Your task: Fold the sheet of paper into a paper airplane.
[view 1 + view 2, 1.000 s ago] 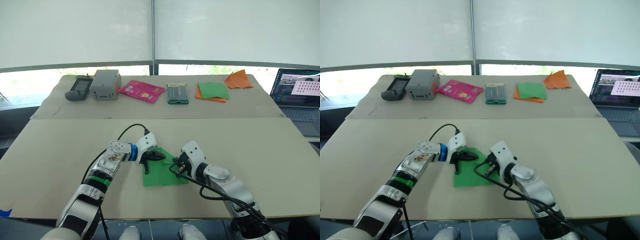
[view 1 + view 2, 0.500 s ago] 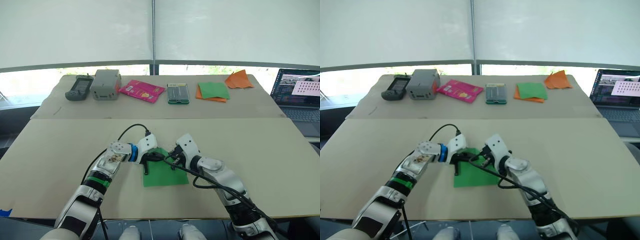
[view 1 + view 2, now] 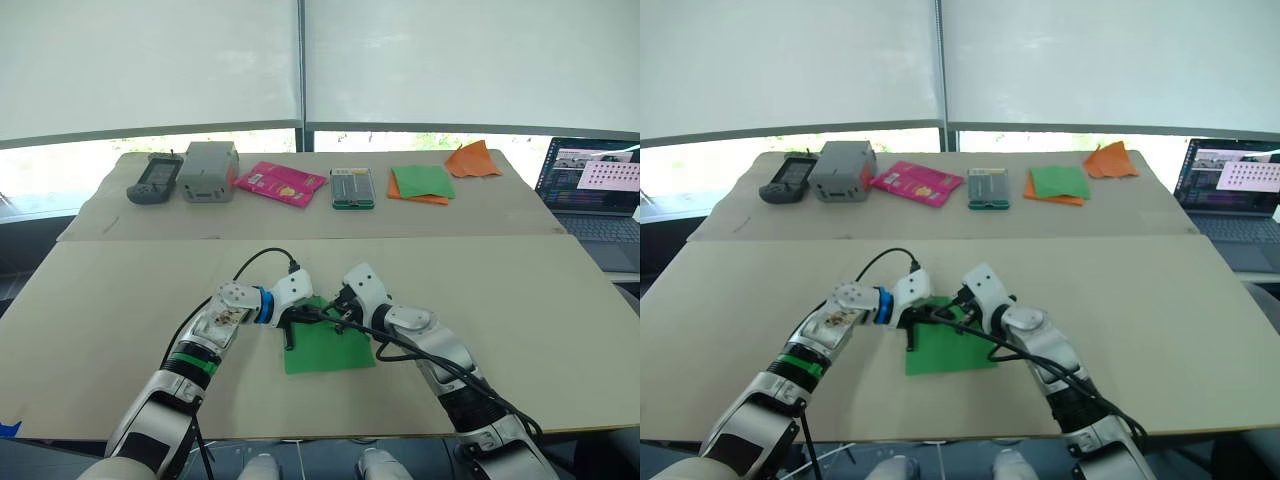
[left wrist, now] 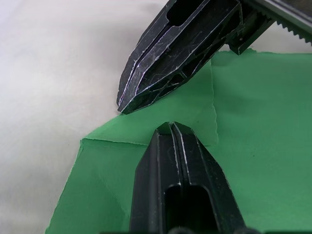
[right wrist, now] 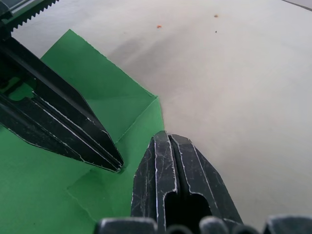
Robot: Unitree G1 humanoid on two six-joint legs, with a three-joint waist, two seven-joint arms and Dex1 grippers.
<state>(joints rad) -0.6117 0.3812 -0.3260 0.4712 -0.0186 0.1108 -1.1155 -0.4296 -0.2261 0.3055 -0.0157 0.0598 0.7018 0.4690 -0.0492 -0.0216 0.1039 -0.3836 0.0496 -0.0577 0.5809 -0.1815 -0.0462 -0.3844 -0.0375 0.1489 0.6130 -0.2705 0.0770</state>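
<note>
pressing with clenched jaws, the left gripper [image 4: 171,127] and right gripper [image 5: 165,139] meet tip to tip on the folded far corner of the sheet of paper [image 3: 325,347] lying flat on the worktop [image 3: 120,300], where uneven pressure could skew the crease; wrist views reveal that flap's edges, head views don't.

The far corner of the sheet of paper [image 3: 325,346] was covered by the left gripper [image 3: 296,318] and right gripper [image 3: 340,316] in the head views. The laptop [image 3: 590,188] was cut off by the frame's right edge. Labels on the pink packet [image 3: 283,182] were too small to be read.
</note>
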